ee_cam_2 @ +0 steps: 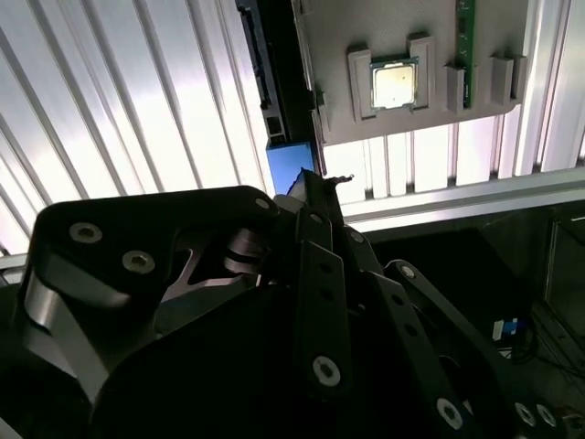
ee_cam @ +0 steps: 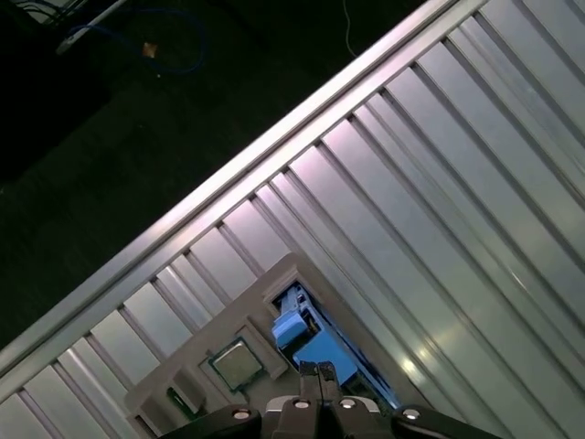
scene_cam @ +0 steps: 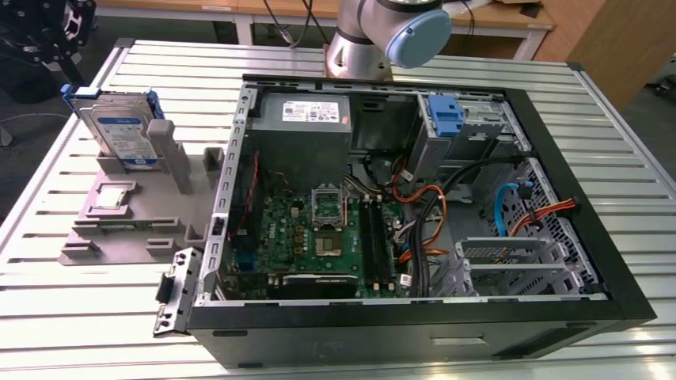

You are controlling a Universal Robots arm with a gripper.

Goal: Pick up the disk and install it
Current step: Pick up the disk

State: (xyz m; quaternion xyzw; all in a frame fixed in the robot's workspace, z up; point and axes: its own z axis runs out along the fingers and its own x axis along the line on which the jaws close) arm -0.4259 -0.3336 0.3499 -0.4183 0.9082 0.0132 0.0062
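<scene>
The disk (scene_cam: 119, 132) stands upright on edge in a grey holder (scene_cam: 116, 226) on the table, at the exterior view's left of the open computer case (scene_cam: 423, 206). It is silver with a white-and-blue label and a blue carrier. My gripper (scene_cam: 66, 55) hangs above it at the top left of the exterior view, apart from it. In the first wrist view the disk's blue top edge (ee_cam: 315, 346) lies just beyond my gripper (ee_cam: 318, 369), whose fingertips are together with nothing between them. The second wrist view shows the gripper (ee_cam_2: 315, 180) over the blue edge of the disk (ee_cam_2: 291, 165).
A processor chip (ee_cam: 236, 364) sits in a pocket of the grey holder beside the disk. Inside the case, a blue ribbed tab on a metal drive cage (scene_cam: 448, 119) stands at the back, with the power supply (scene_cam: 306, 119) and loose cables (scene_cam: 423, 214) nearby. The slatted table's edge (ee_cam: 228, 178) runs close by.
</scene>
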